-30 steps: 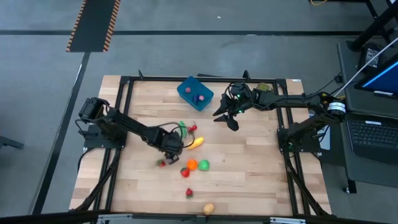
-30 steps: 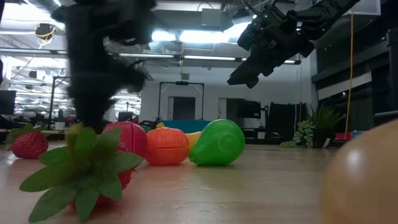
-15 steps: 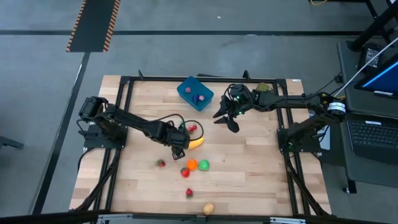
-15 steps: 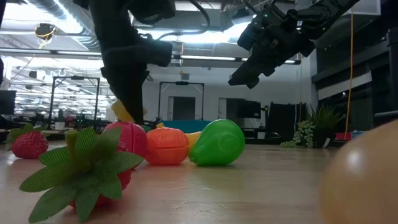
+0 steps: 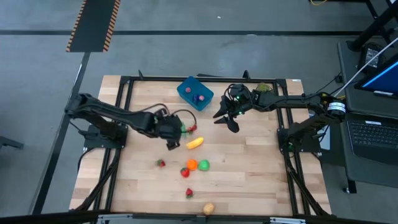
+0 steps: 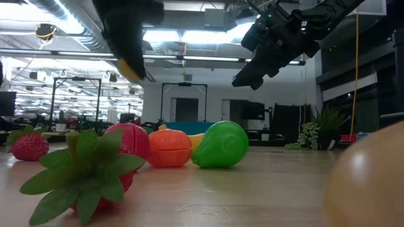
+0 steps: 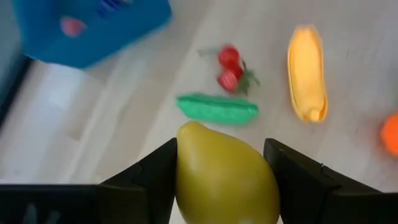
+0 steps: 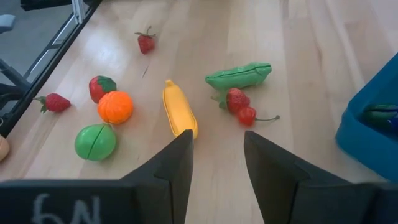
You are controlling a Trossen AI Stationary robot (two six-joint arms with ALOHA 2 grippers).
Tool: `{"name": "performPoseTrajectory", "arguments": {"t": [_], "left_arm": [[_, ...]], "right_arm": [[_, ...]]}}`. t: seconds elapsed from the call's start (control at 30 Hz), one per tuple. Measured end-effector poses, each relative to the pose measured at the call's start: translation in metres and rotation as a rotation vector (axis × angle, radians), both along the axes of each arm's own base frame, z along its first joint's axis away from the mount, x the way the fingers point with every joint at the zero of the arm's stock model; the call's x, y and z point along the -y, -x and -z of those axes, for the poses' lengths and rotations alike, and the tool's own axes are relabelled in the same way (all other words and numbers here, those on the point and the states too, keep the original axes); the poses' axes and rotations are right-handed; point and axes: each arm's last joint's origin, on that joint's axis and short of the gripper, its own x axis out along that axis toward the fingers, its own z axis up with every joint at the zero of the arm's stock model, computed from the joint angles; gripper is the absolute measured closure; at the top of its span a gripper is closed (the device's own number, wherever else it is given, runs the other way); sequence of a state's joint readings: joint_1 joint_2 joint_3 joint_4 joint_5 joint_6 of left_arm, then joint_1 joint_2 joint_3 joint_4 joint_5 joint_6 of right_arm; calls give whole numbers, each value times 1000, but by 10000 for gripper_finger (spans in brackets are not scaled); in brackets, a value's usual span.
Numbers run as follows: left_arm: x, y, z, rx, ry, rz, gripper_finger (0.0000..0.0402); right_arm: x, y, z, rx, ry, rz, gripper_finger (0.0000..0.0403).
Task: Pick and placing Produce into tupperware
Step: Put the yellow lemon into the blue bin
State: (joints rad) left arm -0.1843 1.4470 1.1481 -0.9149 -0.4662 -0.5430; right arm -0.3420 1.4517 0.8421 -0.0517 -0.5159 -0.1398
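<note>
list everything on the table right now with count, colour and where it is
tupperware: one, blue, far centre, small items inside
lemon: one, yellow-green, in left gripper
banana: one, yellow, mid-table
pea pod: one, green, beside cherries
cherries: one pair, red, beside banana
orange: one, orange, near centre
green fruit: one, beside orange
strawberries: three, red, near side
tan fruit: one, near edge
left gripper: shut on lemon
right gripper: empty, raised right of tupperware

tupperware point(image 5: 194, 93): upper centre of the tabletop point(image 5: 249, 168), small pieces inside
banana point(image 5: 194, 143): centre, below the tupperware
pea pod point(image 8: 239, 75): beside the cherries point(image 8: 241, 107), above the banana
potato point(image 5: 208, 209): bottom edge
</note>
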Motion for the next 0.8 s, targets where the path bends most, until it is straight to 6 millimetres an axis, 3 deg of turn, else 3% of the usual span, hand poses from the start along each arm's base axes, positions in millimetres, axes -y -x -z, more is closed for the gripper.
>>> {"name": "performPoseTrajectory", "arguments": {"t": [0.17,0.3,0.57,0.8], "left_arm": [[5,22,-29,166,-81,-9,196],[9,40,-31,247,-105,-18,196],[16,71,-6,381,-99,-14,196],[17,84,21,509,-60,16,196]], "right_arm": [[-2,0,0,-2,-2,-5,258],[-5,-1,0,-4,-2,-18,258],[-14,-4,0,-5,-1,-48,258],[-22,-5,0,-5,-1,-75,258]]}}
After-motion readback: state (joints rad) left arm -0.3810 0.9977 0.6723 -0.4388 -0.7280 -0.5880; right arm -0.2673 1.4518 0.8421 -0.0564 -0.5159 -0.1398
